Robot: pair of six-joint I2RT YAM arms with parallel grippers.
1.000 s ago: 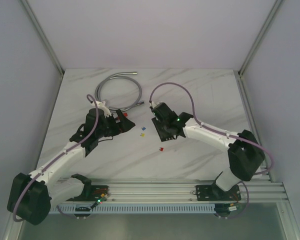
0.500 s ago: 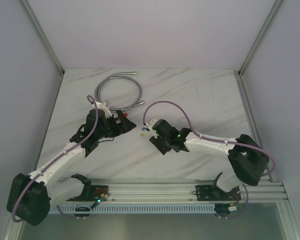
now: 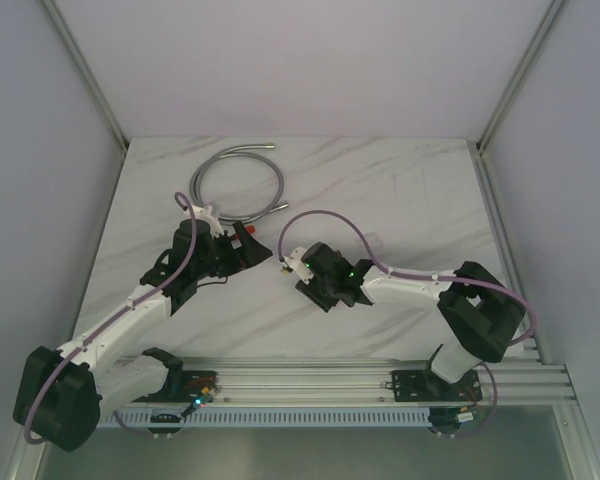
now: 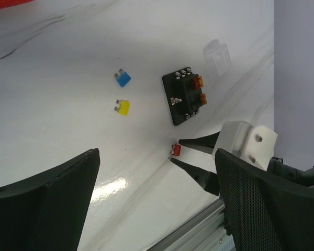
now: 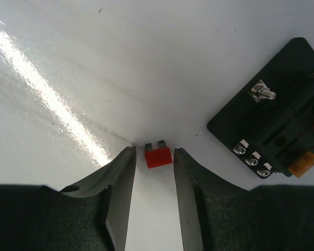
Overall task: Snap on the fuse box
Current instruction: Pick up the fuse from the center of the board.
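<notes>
Right wrist: right claw [image 5: 153, 152] spread around a loose red fuse [image 5: 158, 157] beside the fuse box [image 5: 275, 130], probably pinching it next, left claw [image 4: 157, 152] gaping too.

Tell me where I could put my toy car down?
Bare table lies far right, between the grey hose and the right wall. The middle is crowded: fuse box, red fuse, blue fuse, yellow fuse, left gripper and right gripper.

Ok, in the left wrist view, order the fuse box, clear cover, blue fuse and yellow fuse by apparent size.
1. fuse box, largest
2. clear cover
3. blue fuse and yellow fuse: they look alike, smallest
</notes>
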